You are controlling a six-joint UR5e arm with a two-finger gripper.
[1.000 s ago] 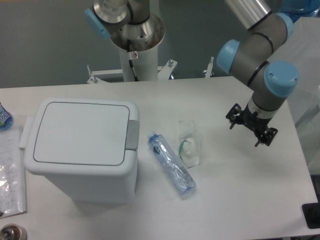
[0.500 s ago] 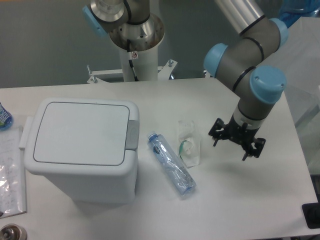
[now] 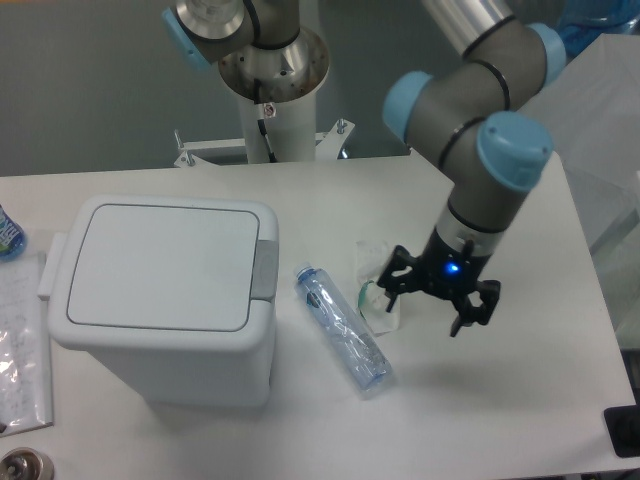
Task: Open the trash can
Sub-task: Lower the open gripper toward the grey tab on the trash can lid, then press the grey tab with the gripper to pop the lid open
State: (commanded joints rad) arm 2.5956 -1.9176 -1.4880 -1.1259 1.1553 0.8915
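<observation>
Camera view from above and in front shows the trash can (image 3: 160, 300) standing on the left half of the white surface (image 3: 500, 400), its flat lid (image 3: 160, 265) lying shut and level and the grey push-button tab (image 3: 265, 270) set in the rim on its right side. Just right of the can lies a crushed clear bottle (image 3: 342, 328) with a blue cap, slanting from upper left to lower right, and close beside that sits a crumpled clear plastic wrapper (image 3: 380, 285) with something green on it. The robot arm reaches in from the upper right, its grey links and blue joint caps bending down to the gripper (image 3: 437, 295), which hangs above the surface just right of the wrapper, well apart from the can. A small blue light glows at the wrist. The black jaws stand spread apart and hold nothing. At the far left edge a clear plastic sleeve (image 3: 22, 340) with printing lies flat beside the can, and a blue-labelled item (image 3: 8, 235) pokes in above it. The arm's round base column (image 3: 272, 90) rises behind the surface.
</observation>
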